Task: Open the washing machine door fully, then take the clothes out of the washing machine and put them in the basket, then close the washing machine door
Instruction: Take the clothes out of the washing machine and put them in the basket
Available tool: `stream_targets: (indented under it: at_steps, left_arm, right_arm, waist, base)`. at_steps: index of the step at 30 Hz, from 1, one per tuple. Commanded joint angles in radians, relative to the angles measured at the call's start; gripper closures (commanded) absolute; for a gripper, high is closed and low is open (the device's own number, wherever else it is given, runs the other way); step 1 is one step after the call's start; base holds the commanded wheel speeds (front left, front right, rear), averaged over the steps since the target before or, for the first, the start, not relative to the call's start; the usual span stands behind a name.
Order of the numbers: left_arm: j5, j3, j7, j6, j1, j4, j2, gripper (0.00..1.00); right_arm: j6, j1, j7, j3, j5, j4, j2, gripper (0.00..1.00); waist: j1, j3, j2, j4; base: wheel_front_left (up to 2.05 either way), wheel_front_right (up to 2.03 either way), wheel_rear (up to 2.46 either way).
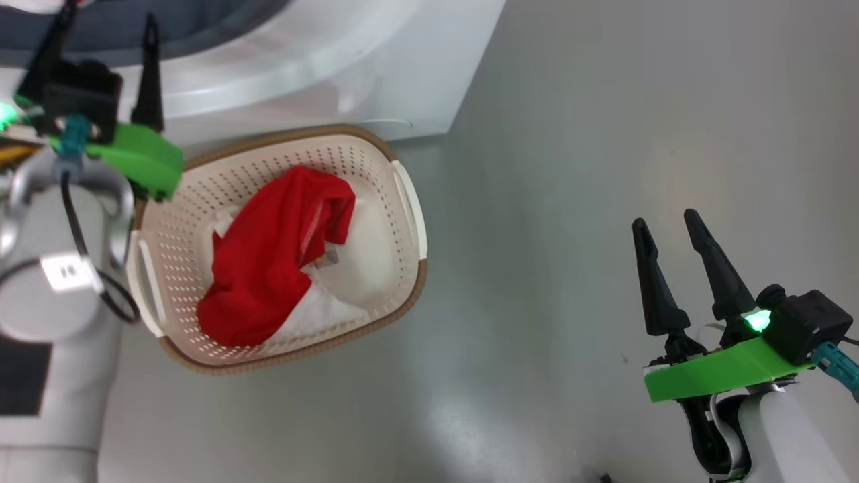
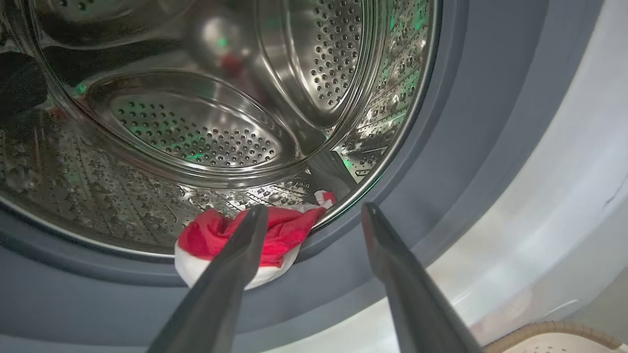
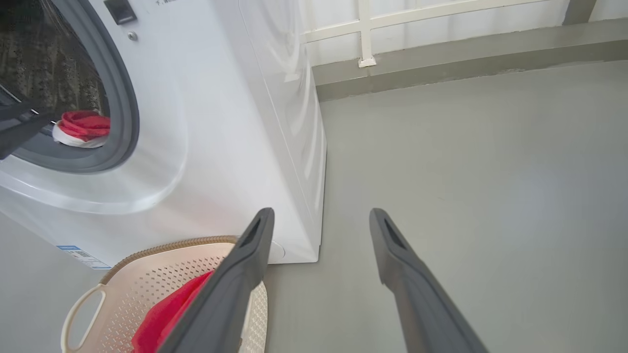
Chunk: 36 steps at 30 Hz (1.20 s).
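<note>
While one red garment point(image 1: 268, 268) lies in the basket point(image 1: 407, 201) | second red garment point(image 2: 282, 233) sits on the drum point(image 2: 196, 137) near lip, near the left gripper point(image 2: 315, 208), fingers point(image 2: 230, 274) released | right gripper point(image 1: 664, 221) released, empty, well right

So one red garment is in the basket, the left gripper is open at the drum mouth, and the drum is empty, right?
The drum is not empty: the left wrist view shows a red-and-white garment at its front lip. The basket does hold one red garment, and the left gripper is open there.
</note>
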Motion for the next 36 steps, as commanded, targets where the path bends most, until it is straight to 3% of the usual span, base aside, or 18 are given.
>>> stream_targets:
  at_steps: [1,13,18,36]
  left_arm:
    - [0.020,0.008,-0.005,0.016,-0.048,0.017,0.053,0.00]
    - [0.091,-0.055,0.016,0.071,-0.335,0.352,0.115,0.00]
    - [0.118,-0.090,0.064,0.066,-0.404,0.448,0.133,0.00]
    - [0.145,-0.151,0.170,0.103,-0.467,0.517,0.194,0.00]
  right_arm:
    - [0.007,-0.010,-0.006,0.024,0.017,-0.024,0.000,0.00]
    - [0.007,-0.037,-0.006,0.056,0.042,-0.031,0.000,0.00]
    - [0.007,-0.039,-0.006,0.063,0.046,-0.034,0.000,0.00]
    - [0.007,-0.040,-0.006,0.096,0.064,-0.035,0.000,0.00]
  waist:
    - [0.0000,0.046,0.0000,-0.034]
    - [0.0000,0.094,0.0000,-0.063]
    - [0.0000,0.106,0.0000,-0.073]
    - [0.0000,0.112,0.0000,-0.111]
  base:
    - [0.00,0.00,0.00]
    - [0.00,0.00,0.00]
    - [0.00,0.00,0.00]
    - [0.00,0.00,0.00]
